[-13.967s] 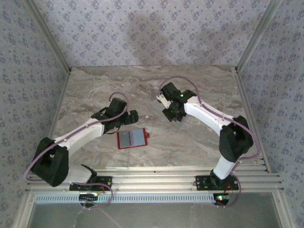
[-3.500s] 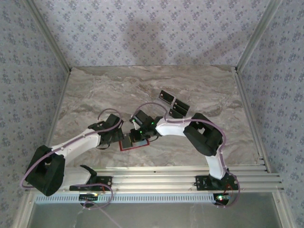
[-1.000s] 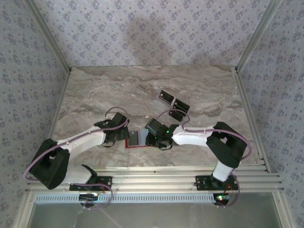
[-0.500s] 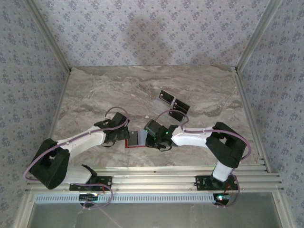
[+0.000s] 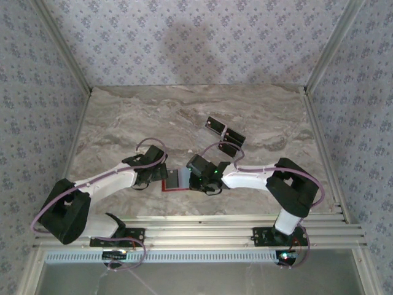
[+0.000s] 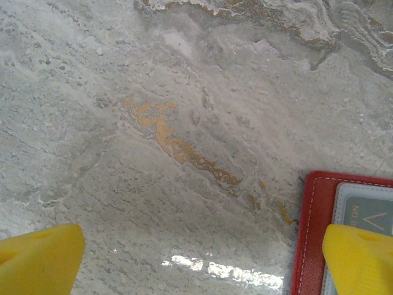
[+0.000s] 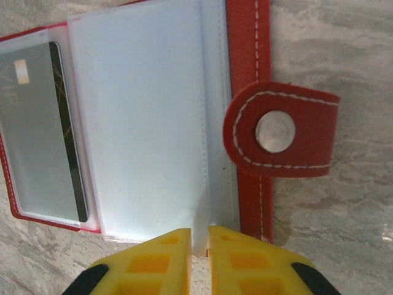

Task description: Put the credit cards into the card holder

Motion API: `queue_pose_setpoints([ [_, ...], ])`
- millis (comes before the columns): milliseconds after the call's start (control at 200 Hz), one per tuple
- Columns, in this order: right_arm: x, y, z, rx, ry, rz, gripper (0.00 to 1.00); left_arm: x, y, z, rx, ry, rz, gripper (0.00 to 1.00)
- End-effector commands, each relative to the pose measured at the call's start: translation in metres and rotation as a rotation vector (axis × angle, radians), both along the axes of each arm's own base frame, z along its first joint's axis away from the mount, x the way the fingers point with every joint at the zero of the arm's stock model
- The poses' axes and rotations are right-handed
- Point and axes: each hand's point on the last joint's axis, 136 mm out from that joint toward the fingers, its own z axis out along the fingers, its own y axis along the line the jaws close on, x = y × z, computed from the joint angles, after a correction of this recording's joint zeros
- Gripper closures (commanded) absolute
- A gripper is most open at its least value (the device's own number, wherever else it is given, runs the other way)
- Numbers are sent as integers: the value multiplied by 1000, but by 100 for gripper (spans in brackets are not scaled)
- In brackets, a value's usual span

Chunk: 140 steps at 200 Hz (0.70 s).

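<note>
**Right jaws nipped on the sleeve edge**

Since a second ago your right jaws have drawn nearly together, and the right arm [image 5: 245,177] has edged a touch toward 9 o'clock. The left side has not shifted.

On the right wrist view the yellow fingertips [image 7: 153,261] pinch the lower edge of the clear sleeve [image 7: 138,123]. It belongs to the card holder [image 5: 175,180], which lies open and flat on the worktop [image 5: 123,123] with its snap tab [image 7: 279,132] at 3 o'clock. That grip looks meant to lift the sleeve and open a pocket mouth. One stored card [image 7: 43,129] already sits in the pocket at 9 o'clock.

Your left jaws stand wide apart at the holder's 9 o'clock edge. One left fingertip [image 6: 359,258] overlaps the red border [image 6: 313,227], probably to pin it. You cannot tell from here whether it actually touches.

The loose credit cards [image 5: 215,125] lie close together at 1 o'clock of the holder, well apart from it. Both arms crowd the holder's sides, while the worktop toward 12 o'clock is open. Bring the next card in from there.
</note>
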Motion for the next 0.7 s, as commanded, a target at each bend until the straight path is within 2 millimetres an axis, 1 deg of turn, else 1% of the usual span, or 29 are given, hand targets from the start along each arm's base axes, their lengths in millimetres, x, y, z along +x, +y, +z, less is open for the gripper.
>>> queue_pose_setpoints([
  [0,3,-5,3,-16,-13,-13,89,-1,0,-2,17,5,-11,0],
  [135,3,-3,9,0,-18,-4,100,-1,0,-2,19,5,-13,0],
  [190,3,-2,13,9,-23,3,100,-1,0,-1,18,3,-13,0],
  [305,4,6,29,44,-46,26,100,-1,1,1,19,-4,-8,0],
  [425,5,19,46,77,-69,66,100,0,3,5,23,-13,-2,0],
  [515,7,30,56,95,-81,93,100,0,5,8,22,-21,8,0],
  [635,10,44,61,112,-87,119,100,0,8,14,17,-41,26,0],
  [695,12,52,60,121,-84,131,100,-1,12,17,18,-55,50,0],
])
